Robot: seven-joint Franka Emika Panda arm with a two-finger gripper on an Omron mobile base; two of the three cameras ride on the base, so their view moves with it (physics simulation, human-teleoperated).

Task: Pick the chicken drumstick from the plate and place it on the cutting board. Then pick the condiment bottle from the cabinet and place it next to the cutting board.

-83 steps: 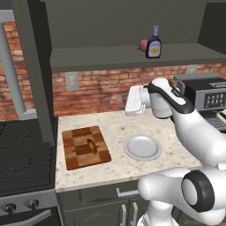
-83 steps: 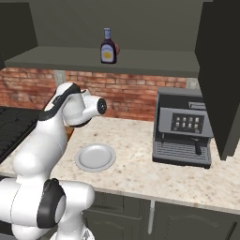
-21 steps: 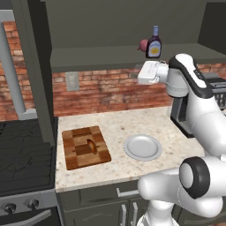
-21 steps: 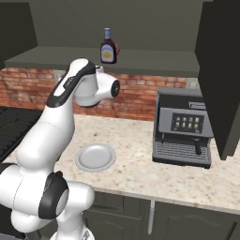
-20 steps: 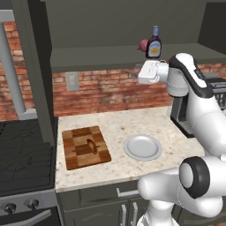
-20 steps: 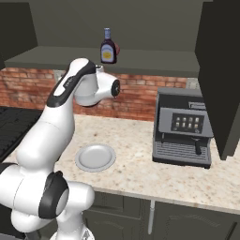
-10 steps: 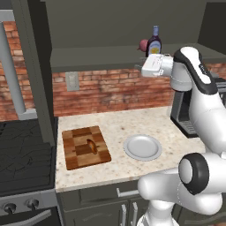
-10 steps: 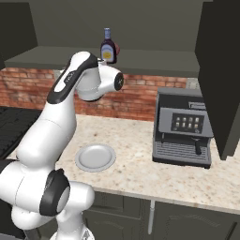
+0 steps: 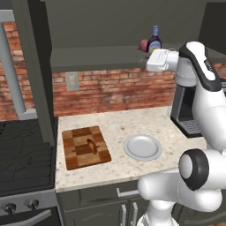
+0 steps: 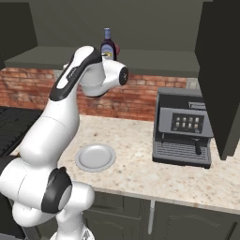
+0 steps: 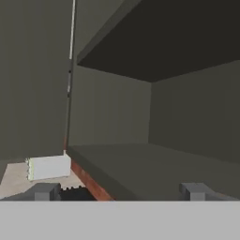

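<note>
- Lying on the cutting board (image 9: pixel 85 147), at the left of the surface (image 9: pixel 119 130): the chicken drumstick (image 9: pixel 92 146), golden-brown and small against the checkered blocks; first half of the task judged complete.
- Sitting bare on the surface just right of the board: the plate (image 9: pixel 142 147), round and light grey.
- Rising over the last few seconds from well above the surface to shelf height: the gripper (image 9: pixel 152 61), now hanging level with the open shelf of the cabinet (image 9: pixel 101 57), fingers spread wide and holding nothing.
- Looking along the gripper into the dark, bare-looking interior of the cabinet, with the shelf floor stretching ahead between the two finger tips (image 11: pixel 44 191).
- Standing upright on the shelf just behind the raised hand: the condiment bottle (image 9: pixel 154 42), dark brown with a bluish cap, not yet touched; unchanged in place over the same interval.
- Peeking out beside the bottle: a round reddish onion (image 9: pixel 144 44), no part of the task.
- Meaning for the task: second half under way, approach to the bottle in progress, closing on it not yet begun.
- Resting at the far right of the surface: a dark coffee machine (image 10: pixel 182 126) with a row of small lit buttons.
- Writing: label patch on the bottle partly hidden by the arm and too small to read; no legible brand anywhere.
</note>
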